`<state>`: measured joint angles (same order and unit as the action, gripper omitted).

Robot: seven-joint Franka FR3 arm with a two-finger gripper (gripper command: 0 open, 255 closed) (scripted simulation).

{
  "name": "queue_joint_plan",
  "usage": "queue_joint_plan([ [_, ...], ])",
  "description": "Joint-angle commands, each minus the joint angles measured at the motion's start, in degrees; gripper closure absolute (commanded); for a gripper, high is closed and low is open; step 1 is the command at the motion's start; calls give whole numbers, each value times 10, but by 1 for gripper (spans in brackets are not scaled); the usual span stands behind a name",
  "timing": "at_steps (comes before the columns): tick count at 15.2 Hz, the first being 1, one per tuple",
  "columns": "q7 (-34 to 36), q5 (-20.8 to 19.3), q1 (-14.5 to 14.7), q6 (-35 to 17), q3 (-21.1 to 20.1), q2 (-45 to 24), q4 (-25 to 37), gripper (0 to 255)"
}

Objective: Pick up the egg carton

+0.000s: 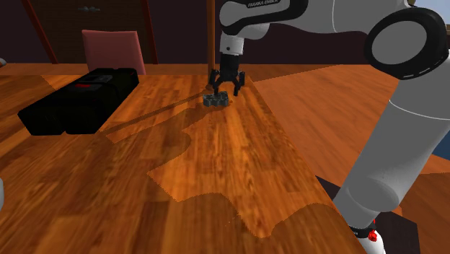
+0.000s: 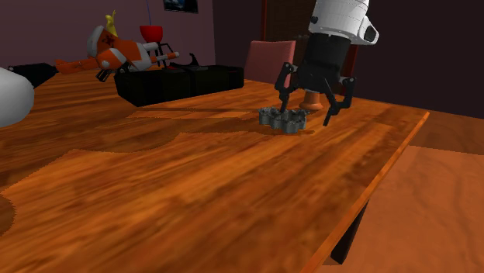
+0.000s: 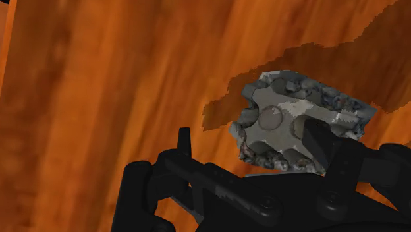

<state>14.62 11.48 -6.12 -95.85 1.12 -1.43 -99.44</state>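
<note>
Hanging straight down over the egg carton [image 1: 216, 100], the black gripper [image 1: 228, 85] has its two fingers spread wide with nothing clasped between them, which suits a grasp not yet made. The carton, drawn as a small grey lumpy tray, lies flat on the wooden table [image 1: 216, 173]. Being so low, it probably has to be taken from above, hence the upright wrist. In the second exterior view the gripper [image 2: 309, 107] stands a little to the right of the carton [image 2: 282, 119], so the carton sits by one finger rather than midway. The wrist view agrees: the carton [image 3: 290, 118] lies close against one black finger [image 3: 315, 140], while the other finger is well apart from it over bare wood. I cannot tell whether that nearer finger touches the carton. The next move likely calls for a small sideways shift to centre the carton in the gap before lowering and closing; otherwise a fingertip may land on its top and shove it. A black case [image 1: 79, 97] rests well apart from the carton, and a pink chair [image 2: 270, 58] stands behind the carton, past the table.
</note>
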Motion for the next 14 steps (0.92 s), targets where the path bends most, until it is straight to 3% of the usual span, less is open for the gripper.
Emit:
queue_joint_plan([
  [1,0,0,0,-3,0,0,-3,255],
  [10,-1,0,0,-3,0,0,-3,255],
  [14,4,0,-1,28,1,-2,30,255],
])
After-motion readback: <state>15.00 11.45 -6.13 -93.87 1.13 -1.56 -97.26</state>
